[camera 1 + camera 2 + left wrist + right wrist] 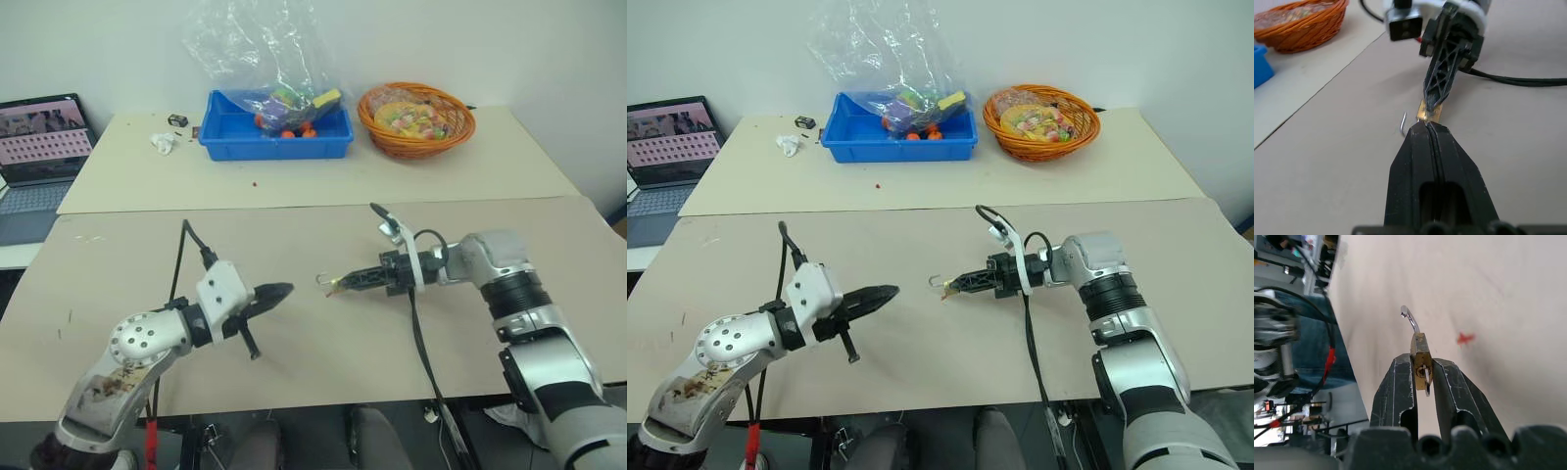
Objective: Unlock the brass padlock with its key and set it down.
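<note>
The blue bin (276,135) holds a clear bag and orange items; the wicker basket (416,118) appears to hold sweets. The right gripper (1420,369) pinches the brass padlock (1420,352) above the table (323,362), its shackle (1409,319) swung free, the key (1426,382) inserted. The left gripper (279,292) is clenched, empty.

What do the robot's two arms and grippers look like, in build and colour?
Both arms are silver-grey metal with black joint bands. The left arm has a round perforated elbow cap, a white wrist block and a scuffed forearm. Each ends in two black tapered plastic fingers: left gripper, right gripper. Black cables loop from both wrists; the right wrist carries a white bracket.
</note>
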